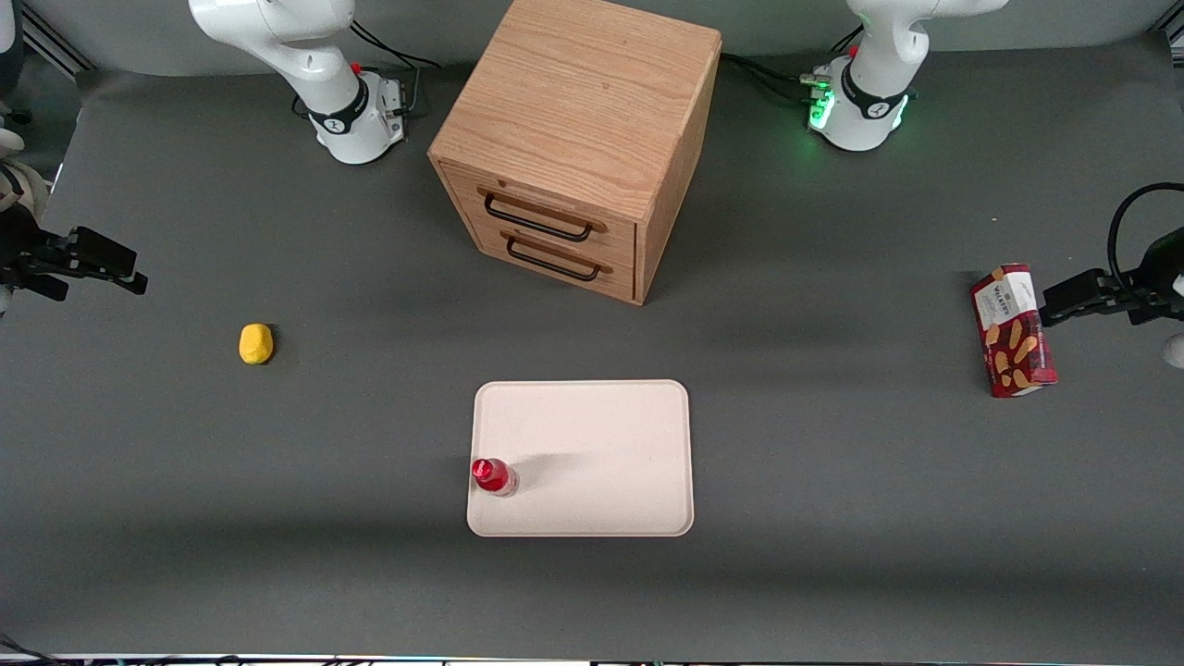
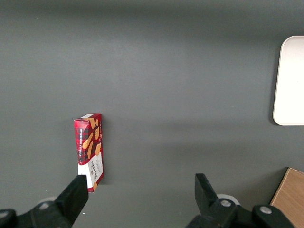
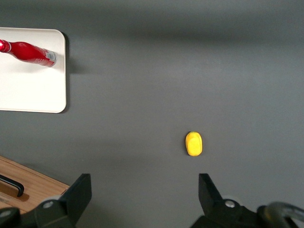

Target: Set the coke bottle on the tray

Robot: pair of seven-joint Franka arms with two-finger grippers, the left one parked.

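Coke bottle (image 1: 492, 475): upright on tray (image 1: 592, 435), at tray edge toward working arm's end, near corner closest to front camera. Tray: flat on table, nearer front camera than wooden drawer cabinet (image 1: 578, 139). Gripper (image 3: 145, 192): fingers spread apart, holding nothing, high above table at working arm's end, well apart from bottle. Yellow object (image 1: 256, 343): on table beneath gripper. Red biscuit box (image 1: 1013, 330): toward parked arm's end.

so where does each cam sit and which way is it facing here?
Front: high, facing both arms' bases across the table; tray with coke bottle standing on it, drawer cabinet.
Right wrist: on the raised tool, fingers open, looking down at a yellow lump.
Left wrist: looking down at a biscuit box.
Shared: both wrist views catch the tray.
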